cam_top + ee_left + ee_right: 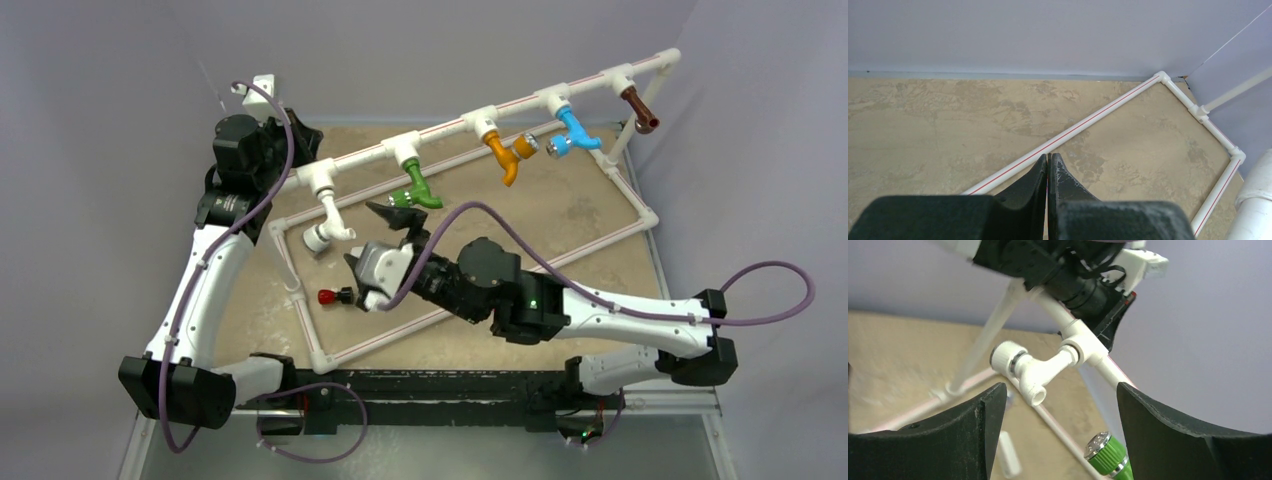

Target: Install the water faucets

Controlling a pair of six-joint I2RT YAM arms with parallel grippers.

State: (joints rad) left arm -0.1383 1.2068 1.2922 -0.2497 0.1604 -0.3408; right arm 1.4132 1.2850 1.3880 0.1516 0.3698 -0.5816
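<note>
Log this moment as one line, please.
on pipe: white faucet, green faucet, orange faucet, blue faucet, brown faucet | left jaws: shut, empty | right jaws: open, facing white faucet

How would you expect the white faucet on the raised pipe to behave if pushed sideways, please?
The white faucet looks like rigid plastic, so it should not flex. It hangs from a T fitting by a round stem, so a push would probably swivel it. Its smooth, rounded body may slip in the open right gripper.

Pale lavender walls [100, 60] encl. mottled tan tabletop [590, 215], 3 sides.
</note>
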